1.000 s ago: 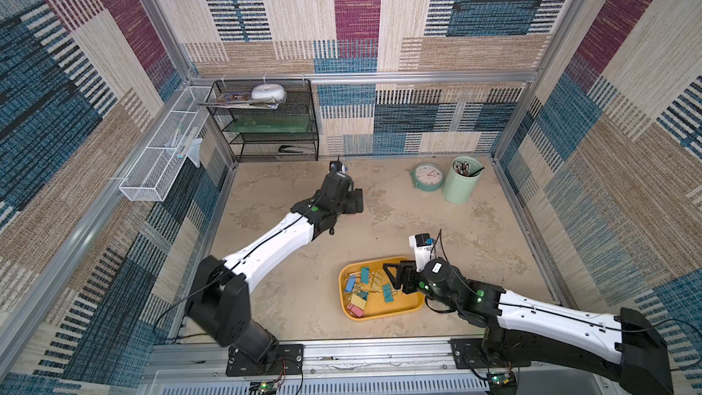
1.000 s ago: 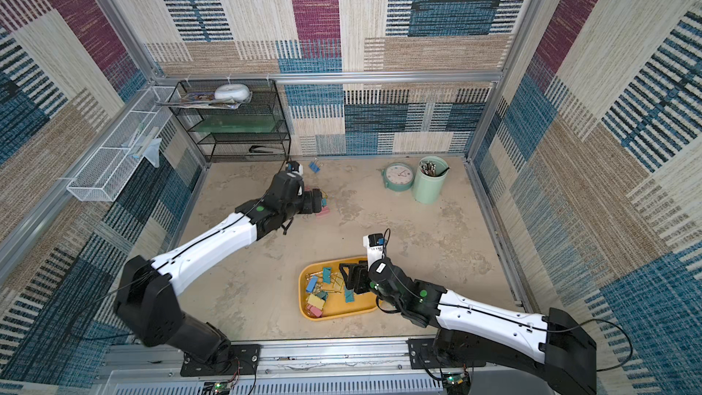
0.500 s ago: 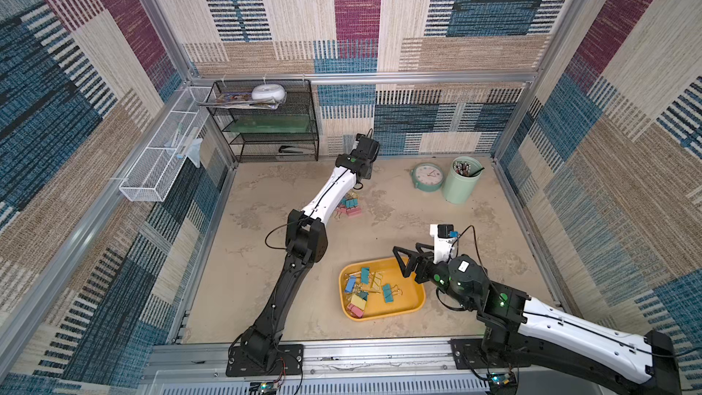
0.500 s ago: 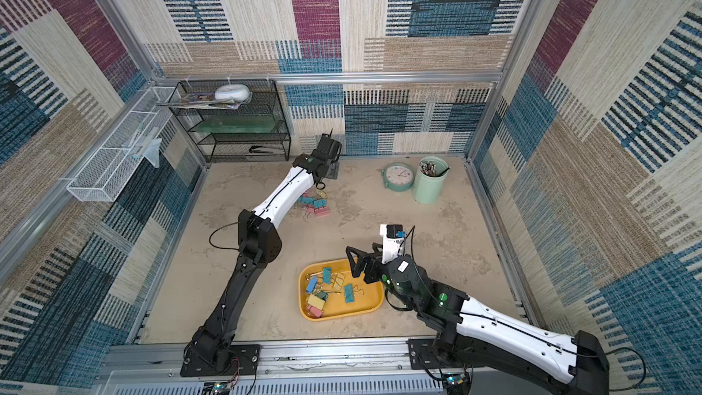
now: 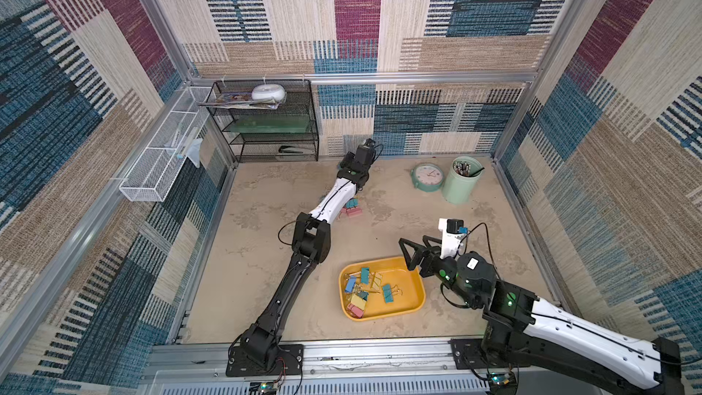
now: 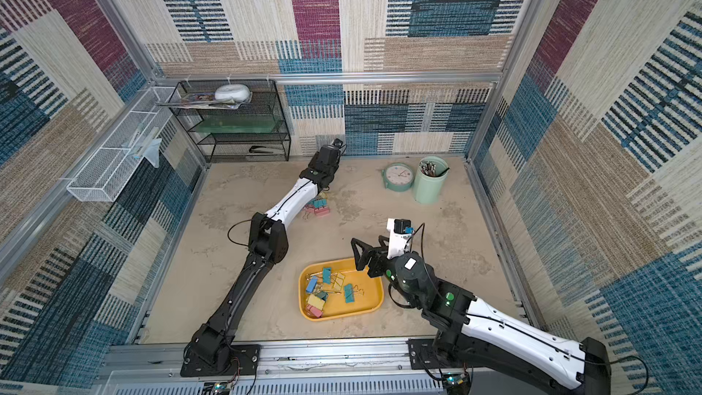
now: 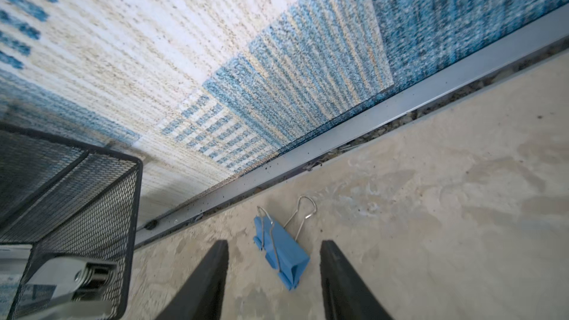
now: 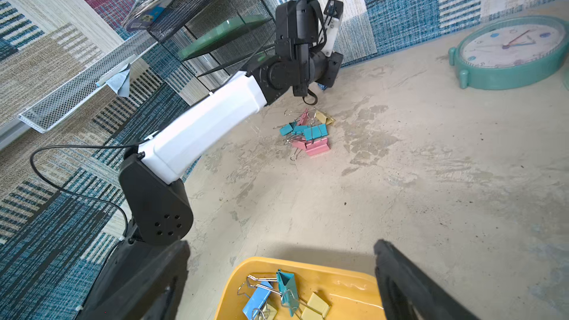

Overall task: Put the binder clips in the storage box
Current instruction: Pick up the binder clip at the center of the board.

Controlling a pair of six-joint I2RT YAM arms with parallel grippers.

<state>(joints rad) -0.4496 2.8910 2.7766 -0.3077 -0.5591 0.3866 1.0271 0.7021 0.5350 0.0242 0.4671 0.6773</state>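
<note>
A blue binder clip [image 7: 286,257] lies on the floor by the back wall, between the fingers of my left gripper [image 7: 274,243]. The jaws are open, with a gap on each side of the clip. In both top views this gripper is hidden under its wrist [image 5: 361,157]. A pile of pink, teal and yellow binder clips [image 5: 351,208] [image 6: 319,207] [image 8: 311,135] lies beside the left forearm. The yellow storage box [image 5: 402,290] [image 6: 364,298] [image 8: 348,284] holds several clips [image 5: 364,286] [image 8: 283,290]. My right gripper [image 5: 416,245] [image 6: 368,246] [image 8: 280,244] hangs open and empty over the box's far right corner.
A black mesh shelf [image 5: 273,123] [image 7: 77,198] stands in the back left corner, close to the left gripper. The back wall's metal rail [image 7: 338,127] runs just beyond the blue clip. A white wire basket [image 5: 159,169] hangs on the left wall. A teal clock [image 5: 427,176] and mint pen cup [image 5: 461,180] stand back right.
The left arm has stretched from the middle of the floor out to the back wall. The right gripper has drawn back from over the box's inside to its far right corner.
</note>
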